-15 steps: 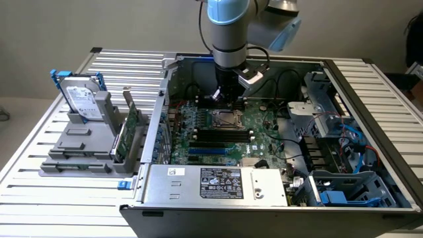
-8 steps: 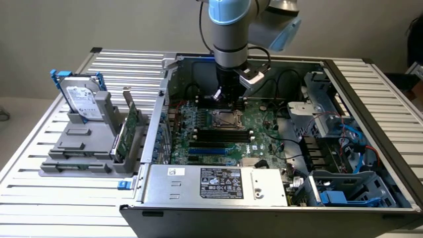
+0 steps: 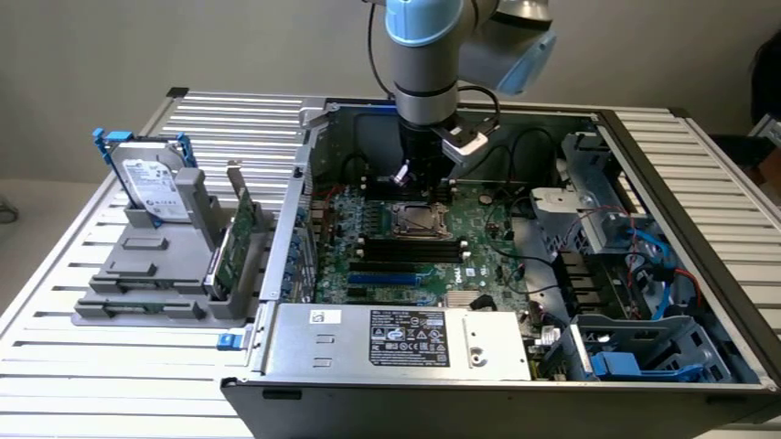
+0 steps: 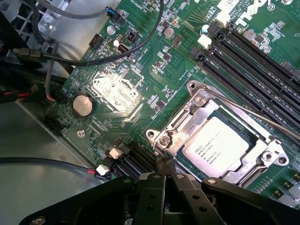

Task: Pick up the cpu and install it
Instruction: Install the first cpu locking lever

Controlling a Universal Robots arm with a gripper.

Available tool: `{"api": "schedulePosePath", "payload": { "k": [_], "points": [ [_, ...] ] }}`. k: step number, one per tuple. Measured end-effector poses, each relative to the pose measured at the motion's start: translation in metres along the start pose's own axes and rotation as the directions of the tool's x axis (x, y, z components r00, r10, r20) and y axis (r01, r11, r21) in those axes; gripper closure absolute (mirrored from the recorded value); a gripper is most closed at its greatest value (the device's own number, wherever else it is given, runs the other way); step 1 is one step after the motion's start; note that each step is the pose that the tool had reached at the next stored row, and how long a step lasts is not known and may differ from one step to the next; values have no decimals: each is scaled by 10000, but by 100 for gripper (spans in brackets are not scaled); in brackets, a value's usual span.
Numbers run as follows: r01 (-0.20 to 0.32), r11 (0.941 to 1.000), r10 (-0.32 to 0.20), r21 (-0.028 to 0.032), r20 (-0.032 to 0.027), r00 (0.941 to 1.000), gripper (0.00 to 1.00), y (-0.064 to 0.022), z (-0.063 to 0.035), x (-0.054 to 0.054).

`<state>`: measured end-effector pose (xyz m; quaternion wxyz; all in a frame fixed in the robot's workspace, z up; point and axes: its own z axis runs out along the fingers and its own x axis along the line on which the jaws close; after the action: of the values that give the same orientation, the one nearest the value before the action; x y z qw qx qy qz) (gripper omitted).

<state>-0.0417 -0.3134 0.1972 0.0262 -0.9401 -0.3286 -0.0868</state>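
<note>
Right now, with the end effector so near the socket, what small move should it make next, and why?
Probably a short lift straight up. The cpu already lies in the socket under its metal frame, and the end effector is shut, holding nothing, its tips beside the frame's corner. Rising would likely clear the motherboard without scraping it.

Socket frame (image 4: 187, 123) overlaps cpu (image 4: 221, 146) edges; cpu print unreadable.

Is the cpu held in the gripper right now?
No: the cpu sits in the motherboard socket under its metal frame, and the gripper is shut and empty beside it.
</note>
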Motion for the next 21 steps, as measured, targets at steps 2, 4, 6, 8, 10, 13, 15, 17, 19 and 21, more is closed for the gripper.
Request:
{"api": "schedulePosePath", "payload": {
  "k": [2, 4, 6, 8, 10, 13, 15, 17, 19, 21],
  "points": [
    [-1, 10000, 1, 4, -4, 10000, 89, 0, 2, -1],
    [0, 10000, 0, 7, -4, 10000, 89, 0, 6, -2],
    [2, 10000, -2, 6, -2, 10000, 89, 0, 13, -3],
    [4, 10000, -4, 9, -2, 10000, 89, 1, 19, -5],
    [4, 10000, -4, 22, -12, 10000, 89, 0, 20, -5],
    [-1, 10000, 1, 72, -55, 10000, 89, 2, 20, -4],
    [-7, 9999, 8, 131, -102, 9999, 89, 2, 21, -3],
    [-11, 9999, 13, 157, -126, 9999, 89, 1, 21, -2],
    [-13, 9999, 16, 170, -147, 9999, 89, 0, 6, 4],
    [-11, 9999, 13, 165, -126, 9999, 89, 2, -66, 15]
  ]
}}
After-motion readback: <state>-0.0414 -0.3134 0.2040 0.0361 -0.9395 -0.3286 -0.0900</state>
